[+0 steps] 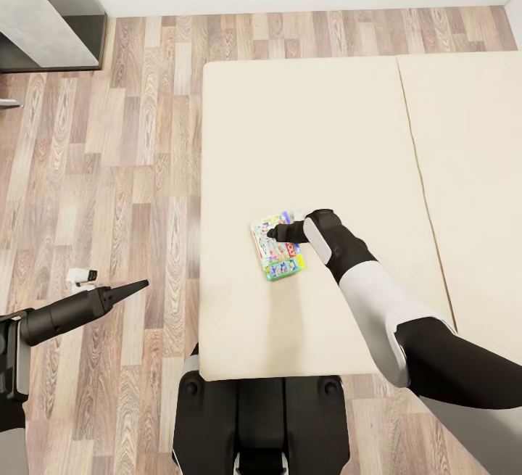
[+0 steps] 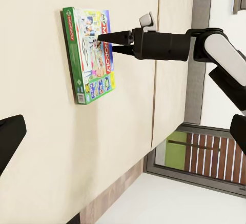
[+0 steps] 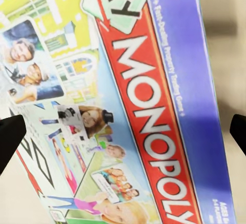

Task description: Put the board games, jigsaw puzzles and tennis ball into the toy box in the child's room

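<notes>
One board game [image 1: 278, 246], a flat white-and-green "MONOPOLY" box [image 2: 89, 55] with a blue edge [image 3: 128, 106], lies flat on the left beige pad of the bed [image 1: 304, 134], near its front. My right gripper [image 1: 272, 233] hovers just over the box's top face, open, with one dark fingertip at each side of the right wrist view [image 3: 123, 134]; in the left wrist view its fingers [image 2: 115, 38] point at the box lid. My left gripper [image 1: 141, 285] is open and holds nothing, hanging over the wooden floor left of the bed.
The bed's second pad [image 1: 471, 170] runs on to the right. A corner of the pale grey cabinet [image 1: 36, 11] stands at the far left by the white wall. Wooden floor [image 1: 109, 170] lies left of the bed. My base [image 1: 257, 417] sits at the bed's front edge.
</notes>
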